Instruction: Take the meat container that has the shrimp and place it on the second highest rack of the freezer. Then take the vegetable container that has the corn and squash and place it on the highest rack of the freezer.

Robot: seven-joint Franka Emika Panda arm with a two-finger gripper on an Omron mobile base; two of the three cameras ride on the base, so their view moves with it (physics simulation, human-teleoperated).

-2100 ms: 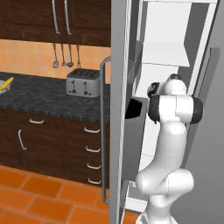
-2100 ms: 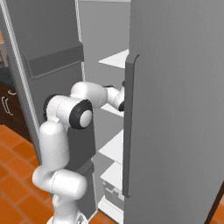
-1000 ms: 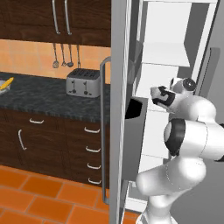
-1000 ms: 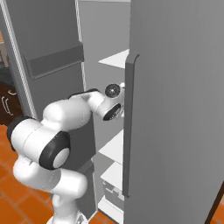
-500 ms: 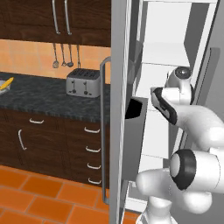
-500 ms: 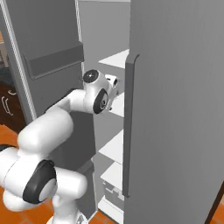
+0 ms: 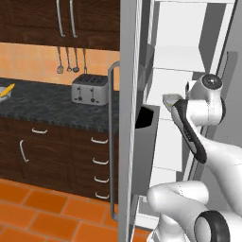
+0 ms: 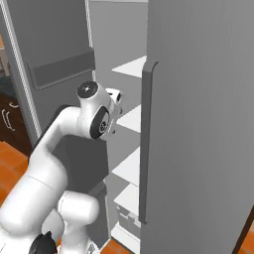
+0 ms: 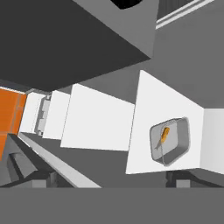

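The open freezer (image 8: 114, 44) has white racks stacked inside. My gripper (image 9: 107, 177) is open and empty, its dark fingertips (image 9: 33, 177) far apart, and it looks down the racks. The meat container (image 9: 171, 141), a grey tub with the orange shrimp (image 9: 165, 134) in it, rests on the nearest white rack (image 9: 148, 105), apart from the fingers. In the right base view my hand (image 8: 115, 103) sits between the upper rack (image 8: 131, 67) and the one below (image 8: 130, 119). The corn (image 7: 6, 90) shows yellow at the counter's far left, in a container cut off by the frame. The squash is out of view.
The left freezer door (image 7: 127, 118) stands open with a long handle (image 7: 112, 137) and a dark door bin (image 7: 144, 118). The right door (image 8: 198, 124) is close beside my arm. A toaster (image 7: 90, 89) sits on the dark counter (image 7: 47, 106) above brown drawers.
My arm has folded back, its elbow swinging toward the base while the hand drew back toward the freezer's opening. The jaws opened to let go of the meat container.
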